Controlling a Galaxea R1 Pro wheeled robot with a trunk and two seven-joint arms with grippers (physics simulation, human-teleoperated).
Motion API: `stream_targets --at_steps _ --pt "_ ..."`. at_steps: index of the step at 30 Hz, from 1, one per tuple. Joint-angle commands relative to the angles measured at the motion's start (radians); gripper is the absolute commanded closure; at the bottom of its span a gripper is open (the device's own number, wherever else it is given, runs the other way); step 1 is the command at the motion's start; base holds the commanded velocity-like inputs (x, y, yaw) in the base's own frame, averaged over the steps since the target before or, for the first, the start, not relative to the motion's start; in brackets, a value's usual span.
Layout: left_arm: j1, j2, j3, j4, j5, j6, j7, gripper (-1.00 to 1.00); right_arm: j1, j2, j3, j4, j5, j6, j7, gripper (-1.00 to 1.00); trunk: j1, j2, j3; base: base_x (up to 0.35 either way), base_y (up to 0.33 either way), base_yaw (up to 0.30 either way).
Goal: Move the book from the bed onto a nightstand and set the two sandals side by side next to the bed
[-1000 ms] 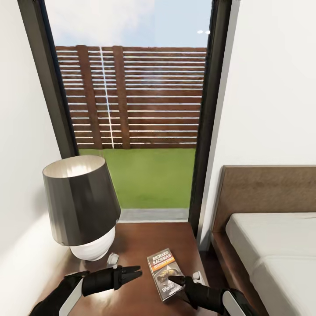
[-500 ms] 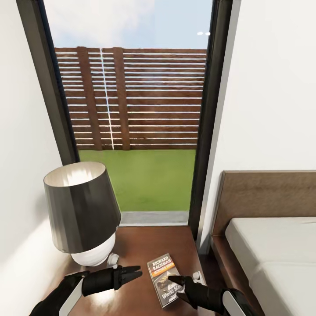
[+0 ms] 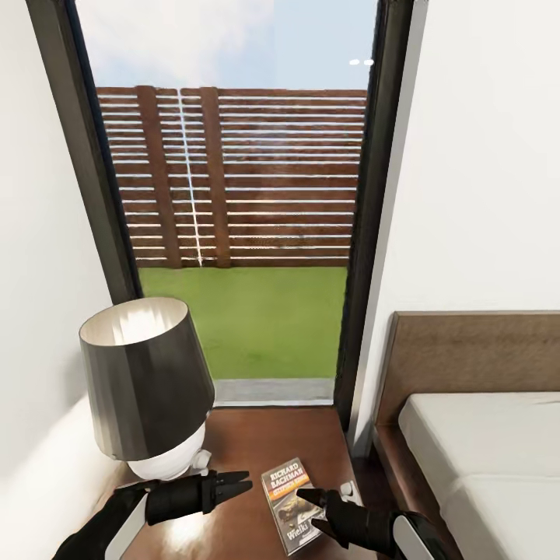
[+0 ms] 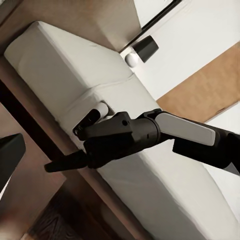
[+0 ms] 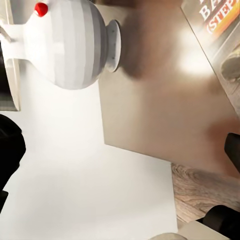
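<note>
Book flat on nightstand; right pincer over it

home bedroom: bed, nightstand with lamp, tall window onto lawn.

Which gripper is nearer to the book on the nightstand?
Right. The right gripper is over the book; the left gripper is beside it, a short gap away, nearer the lamp.
</note>
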Motion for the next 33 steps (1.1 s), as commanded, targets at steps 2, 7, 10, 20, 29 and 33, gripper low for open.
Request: stream_targets --at_steps 2,7,10,20,29,33 --pt "-0.001 0.002 -0.005 0.0 0.009 0.01 0.0 -1.0 -0.001 -0.001 0.003 0.0 -0.004 0.003 0.001 -1.0 -0.008 0.014 0.005 0.0 0.0 0.0" --pt "-0.001 0.002 -0.005 0.0 0.009 0.01 0.0 -1.0 -0.001 0.0 0.003 0.0 -0.004 0.0 0.001 -1.0 -0.027 0.049 0.021 0.0 0.0 0.0" --pt "-0.001 0.002 -0.005 0.0 0.009 0.01 0.0 -1.0 -0.001 0.0 0.003 0.0 -0.004 -0.002 0.001 -1.0 -0.039 0.07 0.03 0.0 0.0 0.0" --pt "-0.001 0.002 -0.005 0.0 0.01 0.01 0.0 -1.0 0.0 0.0 0.005 0.0 -0.003 -0.005 -0.002 -1.0 -0.077 0.14 0.062 0.0 0.0 0.0" --pt "-0.001 0.002 -0.005 0.0 0.008 0.009 0.045 -1.0 0.0 -0.006 0.002 -0.006 -0.004 -0.005 0.0 -1.0 -0.111 0.203 0.09 0.0 0.0 0.0" --pt "-0.001 -0.003 -0.006 0.0 0.008 0.008 0.09 -1.0 0.001 -0.021 0.001 -0.007 -0.003 -0.006 0.002 -1.0 -0.127 0.231 0.102 0.0 0.0 0.0"
